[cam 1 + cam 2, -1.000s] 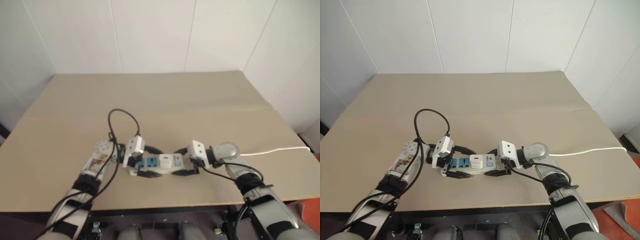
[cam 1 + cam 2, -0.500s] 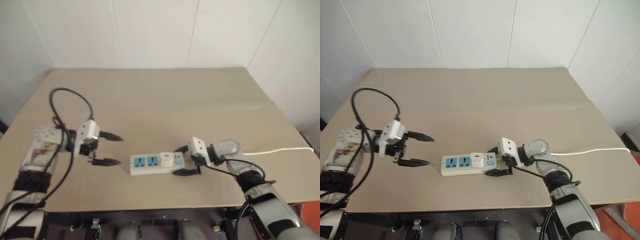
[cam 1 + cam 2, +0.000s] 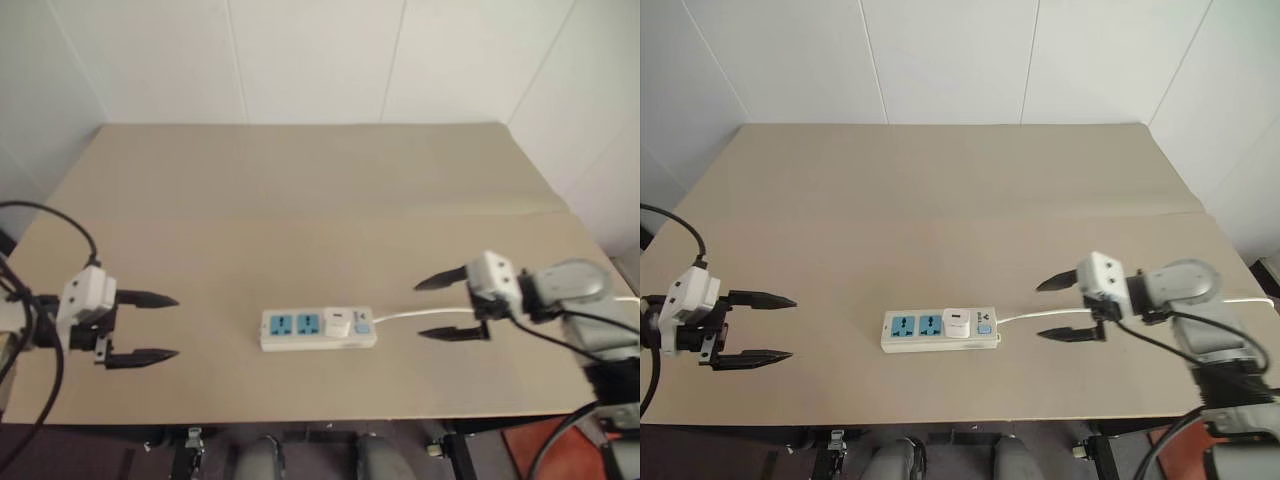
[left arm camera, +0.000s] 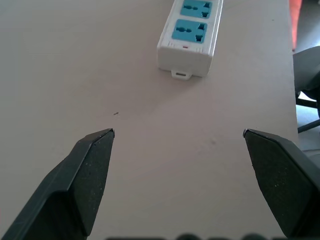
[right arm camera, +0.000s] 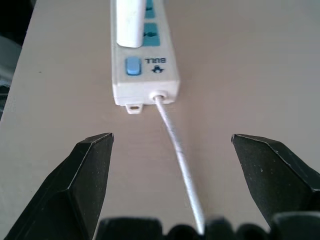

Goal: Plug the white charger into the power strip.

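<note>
charger sits plugged in the power strip on the bench | left tool wide open, holds nothing | right tool wide open, holds nothing

The desk is a flat tan surface with a faint seam running across it beyond the power strip. The power strip is a long white bar lying flat on the desk near its front edge, roughly midway along that edge. Two blue socket faces show at the strip's left end. The white charger is seated upright in the third socket, just left of the strip's small blue switch. A thin white cord leaves the strip's switch end and lies on the desk, running rightward from the strip toward the desk's right edge.
</note>
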`<state>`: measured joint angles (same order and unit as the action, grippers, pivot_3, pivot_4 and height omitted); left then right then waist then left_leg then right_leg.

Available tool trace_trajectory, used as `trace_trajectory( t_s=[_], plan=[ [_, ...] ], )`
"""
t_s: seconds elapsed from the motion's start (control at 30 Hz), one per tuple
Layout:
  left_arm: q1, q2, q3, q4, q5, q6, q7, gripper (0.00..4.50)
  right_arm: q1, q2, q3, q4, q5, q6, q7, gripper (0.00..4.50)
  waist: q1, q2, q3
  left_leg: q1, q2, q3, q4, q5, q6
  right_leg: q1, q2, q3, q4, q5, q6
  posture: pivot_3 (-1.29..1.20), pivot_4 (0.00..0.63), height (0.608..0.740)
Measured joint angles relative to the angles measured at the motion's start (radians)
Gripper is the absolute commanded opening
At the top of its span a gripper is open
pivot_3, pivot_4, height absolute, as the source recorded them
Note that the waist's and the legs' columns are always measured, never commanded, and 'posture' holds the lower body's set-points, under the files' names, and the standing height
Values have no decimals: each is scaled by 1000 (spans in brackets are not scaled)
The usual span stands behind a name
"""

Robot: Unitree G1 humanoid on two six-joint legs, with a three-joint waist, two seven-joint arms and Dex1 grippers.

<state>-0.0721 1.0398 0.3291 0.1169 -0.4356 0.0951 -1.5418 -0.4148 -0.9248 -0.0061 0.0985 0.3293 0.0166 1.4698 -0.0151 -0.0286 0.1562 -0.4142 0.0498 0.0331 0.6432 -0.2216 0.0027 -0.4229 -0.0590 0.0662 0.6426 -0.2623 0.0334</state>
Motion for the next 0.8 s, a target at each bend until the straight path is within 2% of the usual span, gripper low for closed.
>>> trace_trajectory(
  t_s=[0.3,0.8],
  plan=[
    [-6,1,9,-14,1,17,48,4500,124,-100,-106,-71,68,41,14,4451,3,0,1,0,0,1,0,0,0,0,0,0,0,0,0,0,150,740],
    [-174,-7,-126,50,29,7,48,4500,292,-165,-260,-219,148,169,-17,4451,0,-1,1,0,0,1,2,0,0,0,1,1,2,0,0,0,150,740]
  ],
)
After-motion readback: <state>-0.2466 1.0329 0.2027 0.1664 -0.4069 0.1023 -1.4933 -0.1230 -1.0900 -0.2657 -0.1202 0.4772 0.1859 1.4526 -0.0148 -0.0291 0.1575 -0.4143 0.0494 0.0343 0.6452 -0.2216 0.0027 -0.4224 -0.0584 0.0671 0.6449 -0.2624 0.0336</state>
